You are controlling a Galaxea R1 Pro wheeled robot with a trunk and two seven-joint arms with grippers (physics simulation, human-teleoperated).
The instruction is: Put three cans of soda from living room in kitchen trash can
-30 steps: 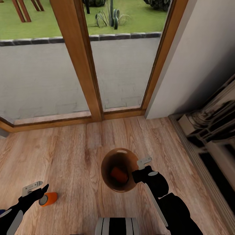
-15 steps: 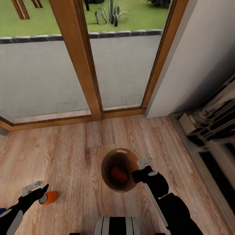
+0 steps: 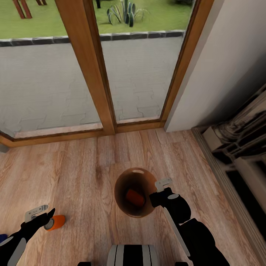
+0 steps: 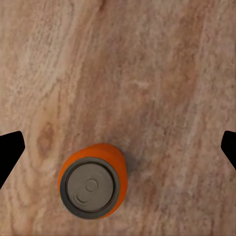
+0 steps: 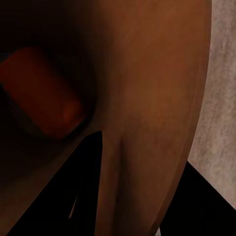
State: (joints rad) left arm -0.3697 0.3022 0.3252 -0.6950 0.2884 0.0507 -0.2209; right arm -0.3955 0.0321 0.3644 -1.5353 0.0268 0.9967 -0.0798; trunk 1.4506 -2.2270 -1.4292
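An orange soda can [image 3: 56,222] is seen standing upright on the light wood plank floor [image 3: 85,173], at about eight o'clock from the trash can [image 3: 135,173] in the head view. The left gripper [image 3: 43,215] is held directly over it with the fingers spread apart; in the left wrist view the can's grey top [image 4: 90,186] is seen from above, lying between the two dark fingertips [image 4: 9,150] but closer to one of them and touched by neither. The trash can, glossy brown inside, is seen near the middle of the floor, with a second orange can [image 3: 134,197] lying tilted at its bottom. The right gripper [image 3: 159,192] is clamped on the bin's rim at roughly four o'clock, one finger inside the wall and one outside, as shown in the right wrist view [image 5: 83,196]. Wood-framed glass doors [image 3: 107,74] are seen at twelve o'clock, a white wall [image 3: 221,66] at two o'clock.
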